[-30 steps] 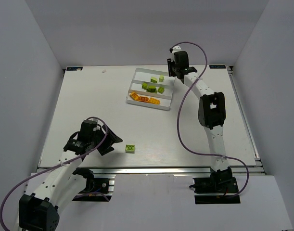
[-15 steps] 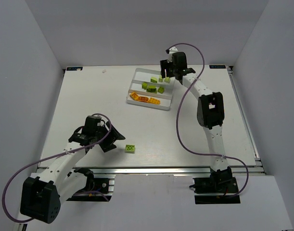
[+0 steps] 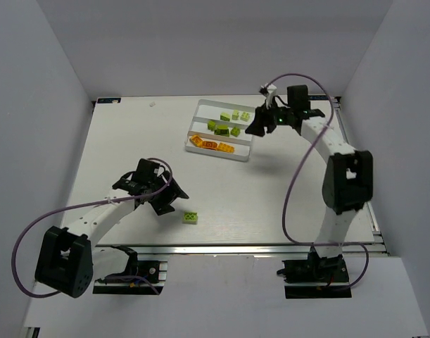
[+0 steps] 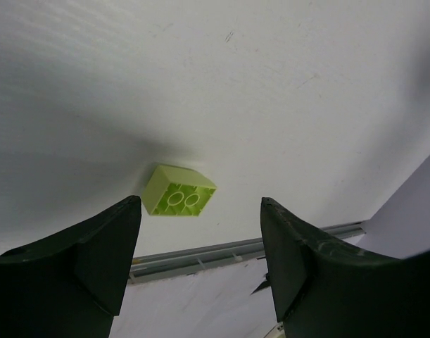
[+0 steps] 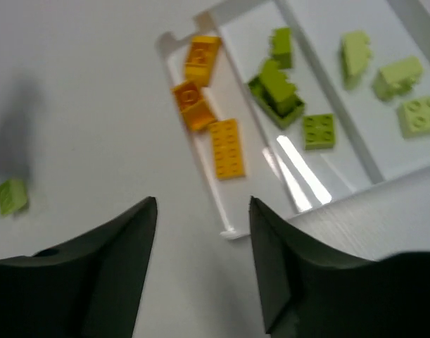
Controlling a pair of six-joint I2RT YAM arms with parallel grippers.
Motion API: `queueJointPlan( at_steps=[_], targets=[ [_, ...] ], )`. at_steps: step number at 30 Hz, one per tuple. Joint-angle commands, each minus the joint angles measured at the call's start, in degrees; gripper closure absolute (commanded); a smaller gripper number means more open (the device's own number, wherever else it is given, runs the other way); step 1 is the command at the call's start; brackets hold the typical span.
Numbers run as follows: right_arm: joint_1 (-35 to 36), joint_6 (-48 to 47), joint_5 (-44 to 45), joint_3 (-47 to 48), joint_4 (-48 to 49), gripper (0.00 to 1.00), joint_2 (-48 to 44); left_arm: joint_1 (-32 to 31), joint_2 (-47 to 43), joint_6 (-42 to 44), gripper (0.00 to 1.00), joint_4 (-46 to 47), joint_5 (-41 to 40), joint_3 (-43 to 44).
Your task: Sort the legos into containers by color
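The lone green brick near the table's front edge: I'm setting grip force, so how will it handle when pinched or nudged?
The green brick looks like hard moulded plastic, so probably stiff. Boxy, flat-faced: unlikely to roll. Small, likely light; may skid on the smooth table.

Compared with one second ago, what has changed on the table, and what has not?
The right gripper dropped a green lego into the far slot of the tray and drew up and toward the front, opening. The left gripper, open, moved right toward the loose green lego. That lego and the other sorted ones stayed put.
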Motion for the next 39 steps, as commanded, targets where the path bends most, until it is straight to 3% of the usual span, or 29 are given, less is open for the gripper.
queueJointPlan(
  at_steps=[1, 3, 5, 9, 13, 18, 24, 32, 35, 38, 39],
  targets=[
    [0.87, -10.99, -19.32, -10.78, -2.5, 0.36, -10.16, -2.22, 3.91, -1.06, 0.22, -2.98, -4.39, 4.48],
    [0.87, -13.29, -20.82, -16.41, -2.51, 0.21, -16.49, -3.28, 6.81, -0.79, 0.21, -5.61, -6.14, 7.73],
    [0.87, -15.85, -20.91, -22.49, -2.42, 0.17, -21.68, -4.59, 11.29, -1.41, 0.21, -9.64, -7.99, 11.93],
    [0.69, -16.21, -20.21, -26.81, -2.69, 0.17, -26.7, -6.1, 15.87, -8.33, 0.19, -16.25, -8.71, 16.61],
    [0.52, -14.54, -19.24, -29.0, -2.16, 0.17, -29.34, -7.93, 12.81, -24.91, 0.19, -18.54, -6.43, 13.9],
    [0.69, -10.5, -18.71, -31.73, 2.22, 0.16, -31.1, -10.05, 12.27, -38.38, 0.19, -26.18, -6.94, 14.24],
    [0.69, -8.47, -18.71, -32.79, 3.99, 0.14, -32.06, -11.19, 18.33, -42.36, 0.18, -23.12, -5.19, 12.84],
    [0.52, -10.4, -18.27, -35.16, 1.62, 0.14, -34.79, -11.72, 25.8, -41.31, 0.2, -17.4, -8.43, 16.61],
    [0.52, -10.49, -17.83, -36.91, 1.71, 0.14, -36.28, -11.72, 27.3, -40.61, 0.27, -17.14, -8.26, 17.23],
    [0.34, -10.76, -17.39, -38.15, 1.62, 0.14, -37.43, -11.72, 27.3, -40.17, 0.48, -16.35, -7.48, 16.89],
    [0.43, -11.02, -17.22, -38.24, 1.18, 0.14, -37.78, -11.72, 27.13, -39.65, 0.66, -15.91, -6.95, 16.8]
  ],
)
